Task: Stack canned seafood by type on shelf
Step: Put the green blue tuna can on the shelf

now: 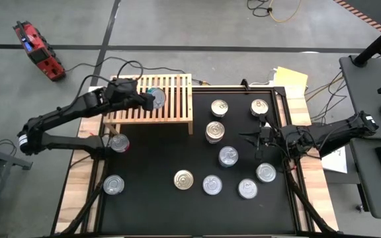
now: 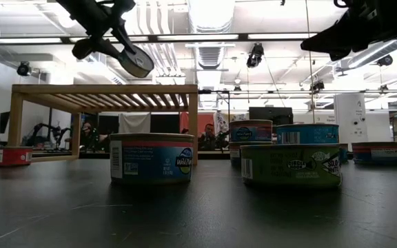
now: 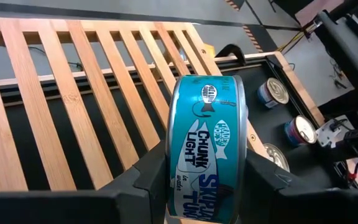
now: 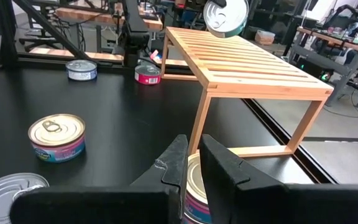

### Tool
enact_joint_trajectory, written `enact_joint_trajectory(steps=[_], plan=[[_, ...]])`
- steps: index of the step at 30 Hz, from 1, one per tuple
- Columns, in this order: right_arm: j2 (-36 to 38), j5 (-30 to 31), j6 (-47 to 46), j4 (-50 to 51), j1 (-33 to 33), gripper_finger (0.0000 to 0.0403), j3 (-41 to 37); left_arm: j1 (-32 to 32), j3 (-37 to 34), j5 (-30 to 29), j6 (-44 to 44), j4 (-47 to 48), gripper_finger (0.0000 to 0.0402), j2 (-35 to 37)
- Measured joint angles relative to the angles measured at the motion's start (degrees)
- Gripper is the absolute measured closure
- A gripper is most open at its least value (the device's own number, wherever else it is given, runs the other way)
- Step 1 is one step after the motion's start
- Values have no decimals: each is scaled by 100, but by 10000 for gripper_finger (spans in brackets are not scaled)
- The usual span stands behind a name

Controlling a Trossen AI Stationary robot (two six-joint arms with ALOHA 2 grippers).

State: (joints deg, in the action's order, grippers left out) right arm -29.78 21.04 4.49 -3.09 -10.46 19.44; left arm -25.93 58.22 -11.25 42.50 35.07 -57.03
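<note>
Teal-labelled tuna can (image 3: pixel 207 149) is clamped on edge between the fingers of the left end effector (image 1: pixel 152 99), held in the air over the slatted top of the shelf (image 1: pixel 177 99); the low view shows it tilted and clear of the slats, not yet resting; the shelf stands at about 11 o'clock on the black bench (image 1: pixel 157 165) and carries no other can that I can see. Right end effector (image 1: pixel 255 137) waits at about 3 o'clock over the bench, jaws drawn nearly together and holding nothing; a stacked pair of cans (image 1: pixel 215 131) lies near it at its 9 o'clock. Remaining cans are spread over the bench, mostly from 1 to 6 o'clock; a red-labelled can (image 1: pixel 119 143) sits just beside the shelf's near left leg.

Step in hand, by my judgement: placing the first can on the shelf. Next move calls for turning the can flat, lowering it squarely across several slats, then releasing; set on edge it could roll.
</note>
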Motion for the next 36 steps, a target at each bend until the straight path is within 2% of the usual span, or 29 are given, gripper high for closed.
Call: enact_joint_trajectory(steps=[33, 36], plan=[[0, -2, 0, 115, 0, 369, 1, 0, -29, -20, -175, 247, 283, -281], [0, -2, 0, 114, 0, 369, 2, 0, -53, -33, -186, 263, 272, -281]])
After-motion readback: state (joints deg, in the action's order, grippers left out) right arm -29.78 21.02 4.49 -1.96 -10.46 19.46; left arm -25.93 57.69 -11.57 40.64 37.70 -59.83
